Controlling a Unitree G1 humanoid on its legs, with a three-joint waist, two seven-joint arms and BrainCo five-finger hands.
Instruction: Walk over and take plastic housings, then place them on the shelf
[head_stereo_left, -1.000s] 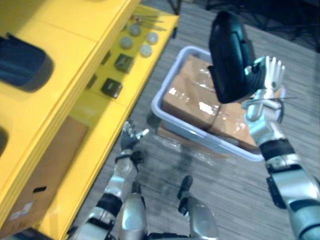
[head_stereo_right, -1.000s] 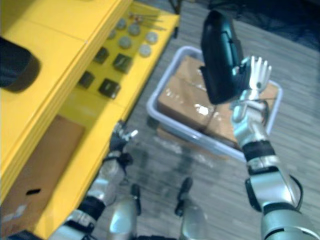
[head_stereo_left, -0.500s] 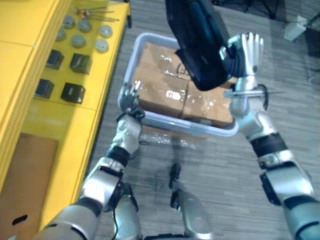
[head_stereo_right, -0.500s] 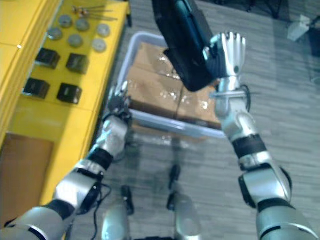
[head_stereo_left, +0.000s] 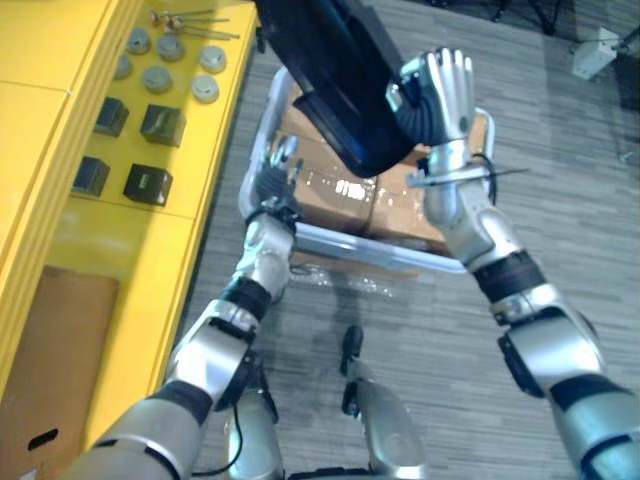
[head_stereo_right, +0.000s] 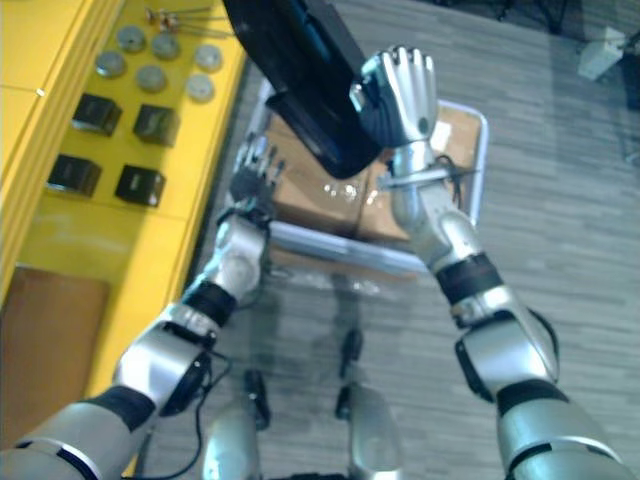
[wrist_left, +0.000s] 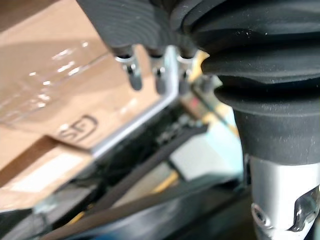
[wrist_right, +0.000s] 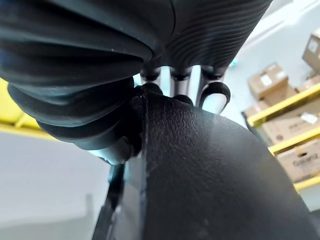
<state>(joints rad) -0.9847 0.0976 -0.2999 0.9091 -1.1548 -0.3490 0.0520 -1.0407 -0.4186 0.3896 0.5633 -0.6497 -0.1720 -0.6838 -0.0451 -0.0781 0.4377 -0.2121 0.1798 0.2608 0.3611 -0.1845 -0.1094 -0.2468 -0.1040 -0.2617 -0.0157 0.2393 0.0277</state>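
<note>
The right hand (head_stereo_left: 435, 95) grips the black plastic housing (head_stereo_left: 335, 70) high over the grey bin (head_stereo_left: 345, 243). The left hand (head_stereo_left: 272, 180) is spread loose below. It should support the housing's underside before the turn left to the yellow shelf (head_stereo_left: 110, 240).

Diffuse light from above, bright throughout. The yellow shelf (head_stereo_left: 60, 120) at the left edge is the brightest area. White glare spots sit on the taped boxes (head_stereo_left: 345, 188) at centre. The dark housing (head_stereo_left: 330, 70) at upper centre carries only a faint sheen. A soft shadow lies on the floor (head_stereo_left: 440, 330) below the tray (head_stereo_left: 360, 250). In the right wrist view the housing stands dark against a bright background.
</note>
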